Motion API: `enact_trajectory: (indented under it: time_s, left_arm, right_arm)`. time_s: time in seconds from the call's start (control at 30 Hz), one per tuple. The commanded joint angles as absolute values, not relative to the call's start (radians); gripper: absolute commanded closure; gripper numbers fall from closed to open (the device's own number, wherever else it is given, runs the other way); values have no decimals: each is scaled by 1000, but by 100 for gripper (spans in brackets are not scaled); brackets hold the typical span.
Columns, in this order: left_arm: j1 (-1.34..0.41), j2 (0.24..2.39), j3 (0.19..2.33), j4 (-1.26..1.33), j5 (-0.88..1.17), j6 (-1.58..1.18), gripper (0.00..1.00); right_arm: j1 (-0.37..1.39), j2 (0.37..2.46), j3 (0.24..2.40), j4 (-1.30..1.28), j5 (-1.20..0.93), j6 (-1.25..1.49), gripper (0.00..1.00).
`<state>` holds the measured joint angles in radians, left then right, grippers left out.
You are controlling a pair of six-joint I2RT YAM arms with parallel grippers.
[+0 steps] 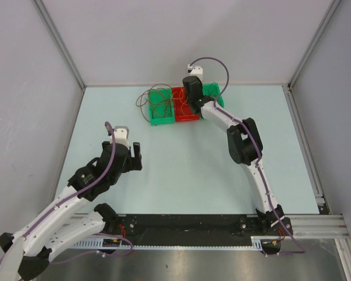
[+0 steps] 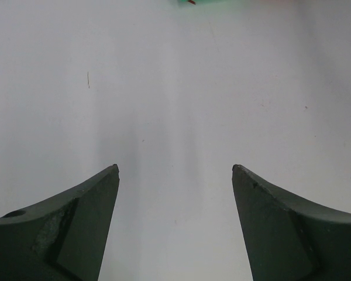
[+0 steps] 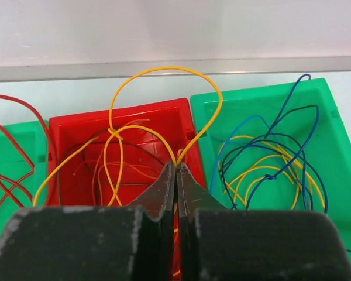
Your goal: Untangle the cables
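The cables lie in three bins at the table's far edge. In the right wrist view my right gripper (image 3: 176, 165) is shut on a yellow cable (image 3: 164, 69), pinched at the fingertips. Its loops rise over the red bin (image 3: 181, 115). Blue and yellow cables (image 3: 269, 170) tangle in the green bin (image 3: 251, 100) to the right, and red cables (image 3: 11, 146) hang over a green bin at the left. From above, my right gripper (image 1: 194, 106) sits over the red bin (image 1: 181, 93), and brown cables (image 1: 147, 100) spill from the left green bin (image 1: 161, 120). My left gripper (image 1: 136, 156) (image 2: 175, 168) stands open over bare table.
Grey walls enclose the pale table (image 1: 181, 170) on three sides, and a metal frame post (image 1: 58, 44) runs along the back left corner. The bins stand close against the far wall. A sliver of green bin (image 2: 200, 2) shows at the top of the left wrist view.
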<state>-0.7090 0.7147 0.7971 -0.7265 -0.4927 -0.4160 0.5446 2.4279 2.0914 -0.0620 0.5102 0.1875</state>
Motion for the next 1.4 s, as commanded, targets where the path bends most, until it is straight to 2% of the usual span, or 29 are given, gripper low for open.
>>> enact_trajectory:
  time_s: [0.0,0.07,0.1,0.13,0.17,0.2,0.27,0.4,0.57,0.9,1.2,1.37]
  left_arm:
    - [-699,712,813,-706,-483,-393,17]
    - [-699,713,813,-707,-483,-391,17]
    - [-698,713,811,-707,-483,-391,17]
    - [-698,713,813,-706,-485,-391,17]
    - [-699,713,811,-706,-483,-391,17]
    - [-699,715,813,-707,-483,-391,17]
    - [-698,715,813,-707,-483,-391,18]
    - [-698,713,813,-706,-482,-390,18]
    - [-698,710,813,-704,-479,-388,18]
    - [-698,686,810,-698,-463,-384,18]
    - [-698,652,802,-681,-413,-373,18]
    - [-696,646,799,-675,-394,-368,18]
  right_arm:
    - [548,2362,2094,-28,477,195,100]
    - [548,2359,2095,-38,437,205,100]
    - [542,2356,2097,-54,404,212,92]
    - [541,2349,2095,-60,340,216,81]
    - [538,2333,2095,-67,318,221,57]
    - [538,2324,2095,-83,308,230,48]
    - [538,2281,2085,-94,305,230,37]
    - [538,2165,1997,-54,304,218,35]
    - [528,2014,1774,46,304,218,34]
    - [502,1769,1478,37,248,216,34]
    - [462,1540,1292,-115,474,198,33]
    - [404,1427,1165,-135,502,181,32]
